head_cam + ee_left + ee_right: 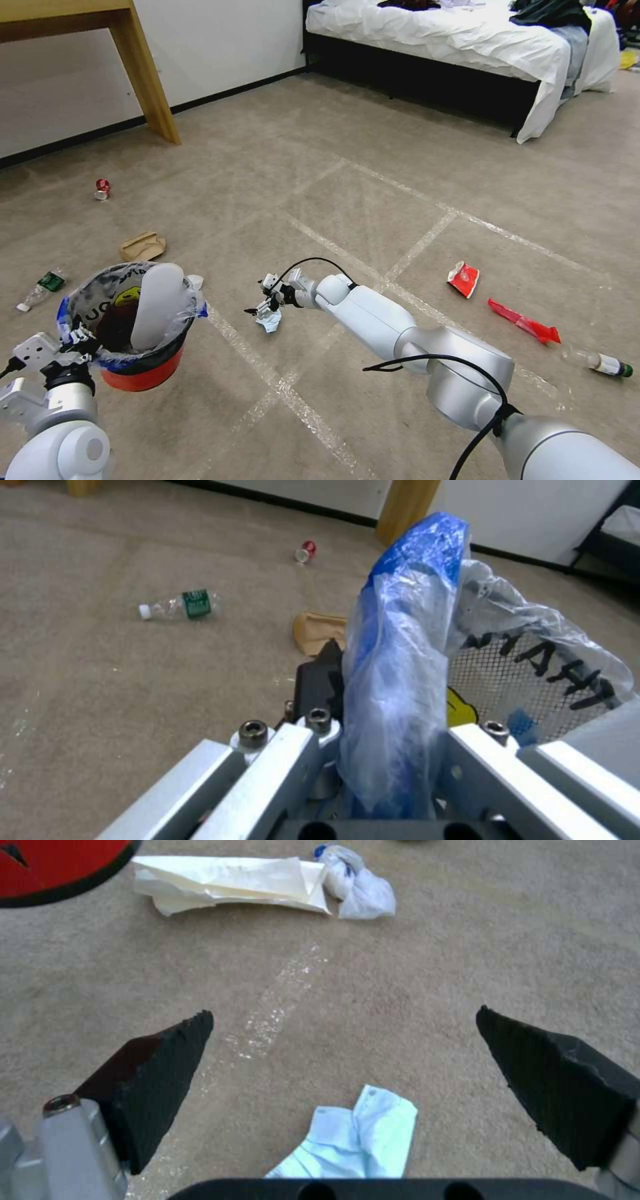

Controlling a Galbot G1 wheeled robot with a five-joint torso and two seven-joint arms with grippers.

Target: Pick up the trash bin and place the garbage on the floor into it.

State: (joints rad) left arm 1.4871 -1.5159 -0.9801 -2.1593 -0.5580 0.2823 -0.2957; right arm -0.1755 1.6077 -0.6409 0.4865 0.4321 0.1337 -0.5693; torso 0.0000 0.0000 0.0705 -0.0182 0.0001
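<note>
Not much is legible here: the clear bag lining the trash bin (143,373) has black block letters that look like "OU" from the head view and maybe "AH" from the left wrist view, and the bottle (180,606) label is green but unreadable.

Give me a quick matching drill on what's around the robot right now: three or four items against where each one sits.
Items:
1. small round red trash bin
2. pale blue crumpled paper
3. red metal can
4. flat red wrapper

Places:
A. near the wooden table leg
B. right of the right arm
C. gripped at its rim by the left gripper
D. below the open right gripper

Pairs: 1-C, 2-D, 3-A, 4-B
</note>
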